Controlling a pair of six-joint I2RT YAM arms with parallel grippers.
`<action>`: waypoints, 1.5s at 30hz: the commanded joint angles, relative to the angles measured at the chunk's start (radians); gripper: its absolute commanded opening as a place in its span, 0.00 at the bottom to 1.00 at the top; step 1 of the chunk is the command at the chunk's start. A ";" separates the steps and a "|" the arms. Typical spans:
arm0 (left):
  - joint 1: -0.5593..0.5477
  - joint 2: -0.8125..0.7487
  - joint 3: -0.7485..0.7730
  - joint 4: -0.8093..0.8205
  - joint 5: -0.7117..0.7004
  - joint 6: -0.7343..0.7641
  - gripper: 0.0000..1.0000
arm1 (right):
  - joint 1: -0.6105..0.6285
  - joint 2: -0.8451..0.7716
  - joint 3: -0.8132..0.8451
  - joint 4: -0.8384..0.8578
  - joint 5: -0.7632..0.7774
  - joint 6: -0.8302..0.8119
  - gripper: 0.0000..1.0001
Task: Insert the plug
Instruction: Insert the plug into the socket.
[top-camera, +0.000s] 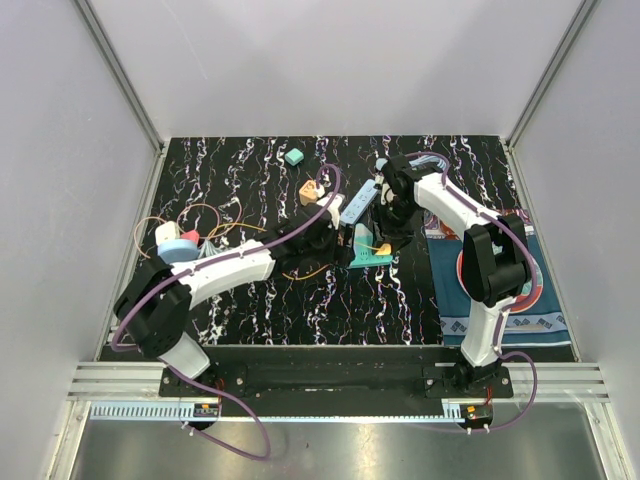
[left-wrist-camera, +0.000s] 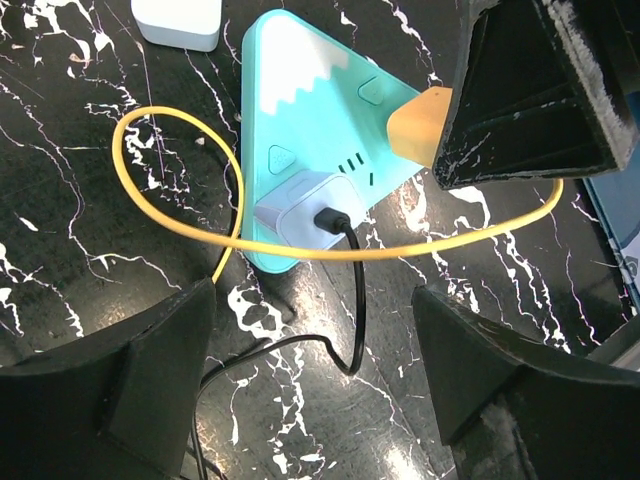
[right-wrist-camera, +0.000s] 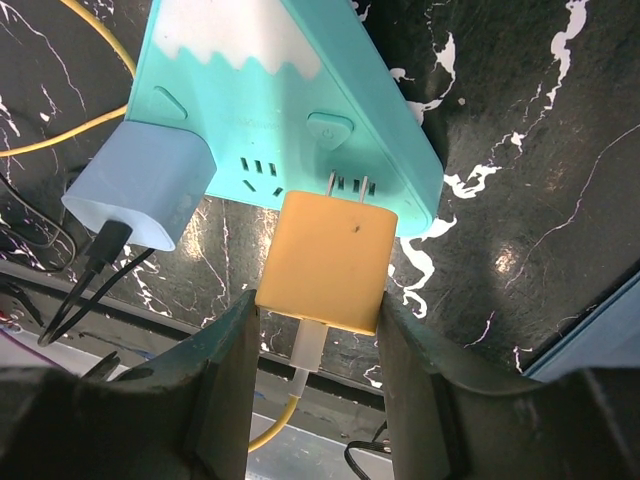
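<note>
My right gripper (right-wrist-camera: 315, 308) is shut on the orange plug (right-wrist-camera: 328, 258), one finger on each side of its body. The plug's two metal prongs (right-wrist-camera: 347, 184) show bare, their tips meeting the side of the teal triangular power strip (right-wrist-camera: 250, 80). A white adapter (left-wrist-camera: 300, 210) with a black cable (left-wrist-camera: 358, 300) sits plugged into the same strip (left-wrist-camera: 310, 90). My left gripper (left-wrist-camera: 315, 330) hovers open just left of the strip, with only cable and table between its fingers. From above, both grippers (top-camera: 325, 235) (top-camera: 393, 235) flank the strip (top-camera: 368, 250).
The plug's yellow cable (left-wrist-camera: 170, 115) loops around the strip. A long white-and-blue power strip (top-camera: 360, 203), an orange block (top-camera: 310, 192) and a teal cube (top-camera: 294, 156) lie behind. Pink, blue and white items (top-camera: 180, 243) sit left; a blue mat (top-camera: 520, 315) lies right.
</note>
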 joint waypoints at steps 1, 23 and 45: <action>0.001 -0.114 -0.046 0.070 -0.016 0.045 0.82 | -0.005 -0.050 0.018 -0.009 -0.050 -0.021 0.00; -0.181 -0.559 -0.385 0.351 0.094 0.656 0.93 | -0.002 -0.409 -0.199 0.115 -0.441 -0.024 0.00; -0.218 -0.346 -0.341 0.615 0.019 0.901 0.86 | 0.036 -0.433 -0.245 0.126 -0.509 -0.078 0.00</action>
